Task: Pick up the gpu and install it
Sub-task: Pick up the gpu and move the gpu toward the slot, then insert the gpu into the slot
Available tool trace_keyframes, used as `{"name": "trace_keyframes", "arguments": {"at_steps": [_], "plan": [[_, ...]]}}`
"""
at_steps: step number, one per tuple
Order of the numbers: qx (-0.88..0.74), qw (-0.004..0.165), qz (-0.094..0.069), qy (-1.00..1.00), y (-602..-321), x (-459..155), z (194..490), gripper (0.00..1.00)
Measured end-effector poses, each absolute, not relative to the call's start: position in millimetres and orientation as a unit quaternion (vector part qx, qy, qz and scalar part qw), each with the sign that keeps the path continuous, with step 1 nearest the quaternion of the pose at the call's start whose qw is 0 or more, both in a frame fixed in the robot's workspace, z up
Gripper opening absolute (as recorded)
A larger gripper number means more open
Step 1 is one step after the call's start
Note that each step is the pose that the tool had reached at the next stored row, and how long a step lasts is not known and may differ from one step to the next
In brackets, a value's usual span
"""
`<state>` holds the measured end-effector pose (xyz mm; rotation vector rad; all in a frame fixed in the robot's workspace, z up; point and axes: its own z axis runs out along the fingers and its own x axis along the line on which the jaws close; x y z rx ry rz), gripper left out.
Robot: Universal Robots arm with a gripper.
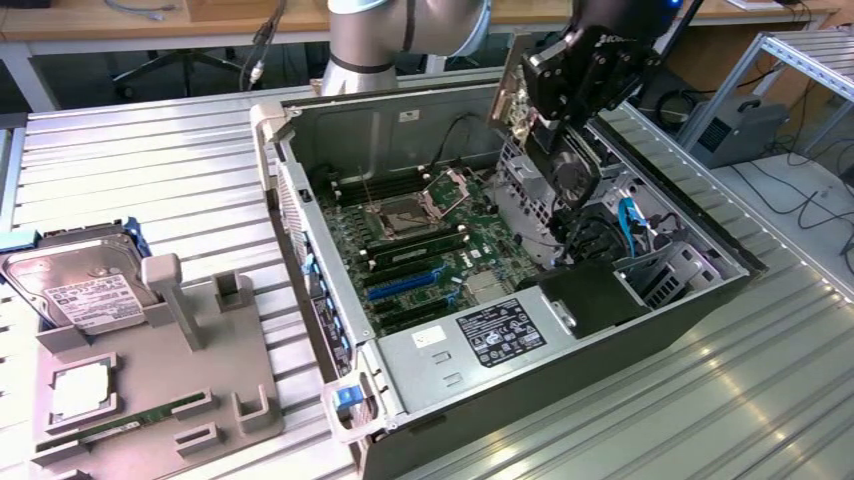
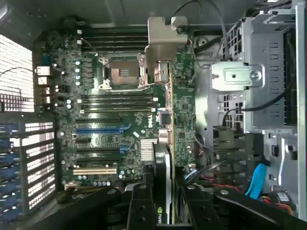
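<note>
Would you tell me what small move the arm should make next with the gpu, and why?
Probably shift the gpu sideways toward the blue slot: held in the jaws, it hangs above the motherboard, beside the slots rather than over them.

The gpu (image 2: pixel 161 163) is gripped edge-on between the fingers (image 2: pixel 139 203) over the motherboard (image 2: pixel 110 120), its silver bracket (image 2: pixel 160 43) near the CPU socket (image 2: pixel 120 72).

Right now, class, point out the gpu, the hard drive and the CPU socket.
gpu (image 2: pixel 161 163): wrist view, on its black cooler edge.
hard drive (image 1: pixel 91 298): exterior view, on its white label.
CPU socket (image 1: pixel 400 218): exterior view, on the socket's centre.
</note>
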<state>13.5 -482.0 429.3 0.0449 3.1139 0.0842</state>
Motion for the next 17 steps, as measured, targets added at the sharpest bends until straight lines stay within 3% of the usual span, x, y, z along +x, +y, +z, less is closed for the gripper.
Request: {"name": "trace_keyframes", "arguments": {"at_steps": [3, 4, 17], "plan": [[0.015, 0.013, 0.027, 0.999, -478.9, 44.1, 427.5, 0.27], [0.014, 0.013, 0.027, 0.999, -478.9, 44.4, 416.2, 0.27], [0.014, 0.013, 0.027, 0.999, -478.9, 44.4, 416.1, 0.27]]}}
